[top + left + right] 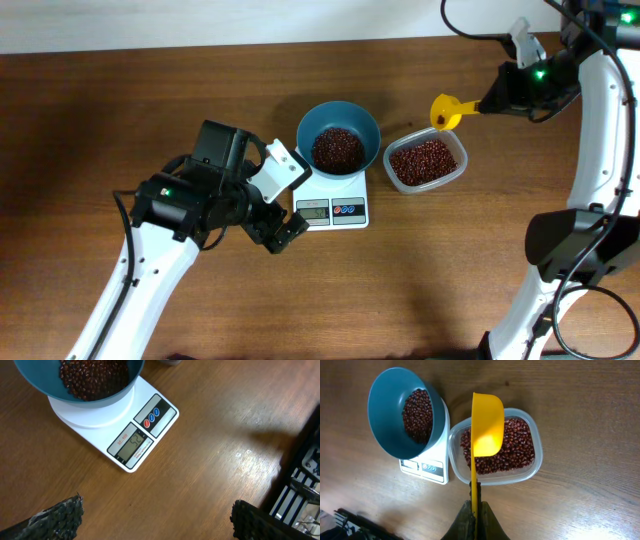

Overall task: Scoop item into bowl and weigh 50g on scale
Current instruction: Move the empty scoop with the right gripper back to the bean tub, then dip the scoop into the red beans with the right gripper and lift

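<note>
Already the teal bowl (390, 405) sits squarely on the white kitchen scale (150, 425) with a good heap of red-brown beans (338, 148) inside. The grey display (134, 442) seems to show a figure just past fifty, though the digits are small and I would not swear to them.

If that reading holds, the chief risk is overshoot: any further scoop from the clear container (536, 460) to the right only widens the error. Taking beans back out carries its own danger. Digging into the bowl could press on the platform, nudge the bowl off centre or tip it.

The right pincer (475, 510) is pressed together on the thin handle of the yellow scoop (486, 425), which hangs above the container's beans (422, 160) and looks empty or nearly so. A grip that narrow could let the handle twist under load, scattering beans on the wooden surface (150, 100) in the short gap between container and bowl.

The left pincer (150, 525) stands spread wide and holds nothing, hovering just beside the near left of the scale. A careless sweep from there could bump the scale and disturb the reading — or shove the whole thing towards the container.
</note>
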`<state>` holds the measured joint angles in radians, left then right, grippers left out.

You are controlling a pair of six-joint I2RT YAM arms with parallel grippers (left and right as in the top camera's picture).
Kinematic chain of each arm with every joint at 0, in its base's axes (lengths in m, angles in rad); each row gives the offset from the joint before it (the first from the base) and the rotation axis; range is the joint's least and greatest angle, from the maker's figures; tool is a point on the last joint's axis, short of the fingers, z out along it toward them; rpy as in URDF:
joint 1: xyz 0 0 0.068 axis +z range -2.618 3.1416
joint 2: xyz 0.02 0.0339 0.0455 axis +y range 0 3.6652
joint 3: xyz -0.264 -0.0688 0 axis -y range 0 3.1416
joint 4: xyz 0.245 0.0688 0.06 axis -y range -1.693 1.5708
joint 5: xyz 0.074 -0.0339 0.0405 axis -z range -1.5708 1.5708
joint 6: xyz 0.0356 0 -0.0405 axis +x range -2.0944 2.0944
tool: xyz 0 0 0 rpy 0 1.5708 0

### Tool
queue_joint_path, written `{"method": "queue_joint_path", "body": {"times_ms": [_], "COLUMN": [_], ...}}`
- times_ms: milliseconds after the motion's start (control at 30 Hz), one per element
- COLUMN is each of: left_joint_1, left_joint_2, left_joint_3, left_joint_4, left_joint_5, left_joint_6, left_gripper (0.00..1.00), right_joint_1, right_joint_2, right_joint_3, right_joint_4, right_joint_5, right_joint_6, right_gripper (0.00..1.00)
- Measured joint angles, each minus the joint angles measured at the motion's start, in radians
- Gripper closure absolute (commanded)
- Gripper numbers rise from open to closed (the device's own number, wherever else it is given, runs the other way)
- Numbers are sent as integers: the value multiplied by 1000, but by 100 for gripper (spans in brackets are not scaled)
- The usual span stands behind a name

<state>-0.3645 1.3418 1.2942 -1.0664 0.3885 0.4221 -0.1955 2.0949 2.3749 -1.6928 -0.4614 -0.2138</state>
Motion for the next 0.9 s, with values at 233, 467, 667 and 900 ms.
{"method": "queue_joint_path", "body": {"times_ms": [233, 467, 667, 900], "left_joint_1": [0, 0, 0, 0], "left_joint_2": [0, 0, 0, 0], "left_joint_3": [0, 0, 0, 0], "left_joint_4": [0, 0, 0, 0], "left_joint_5": [0, 0, 0, 0], "left_joint_6": [0, 0, 0, 0], "left_gripper": [1, 1, 1, 1], "right_joint_1": [17, 113, 252, 425], "right_joint_2": [-7, -7, -7, -7], "right_joint_3": [-87, -170, -170, -170], "right_joint_4": [0, 15, 28, 30], "right_joint_5": [38, 144, 386, 699], "right_joint_6": [14, 63, 156, 256], "right_gripper": [96, 96, 96, 96]}}
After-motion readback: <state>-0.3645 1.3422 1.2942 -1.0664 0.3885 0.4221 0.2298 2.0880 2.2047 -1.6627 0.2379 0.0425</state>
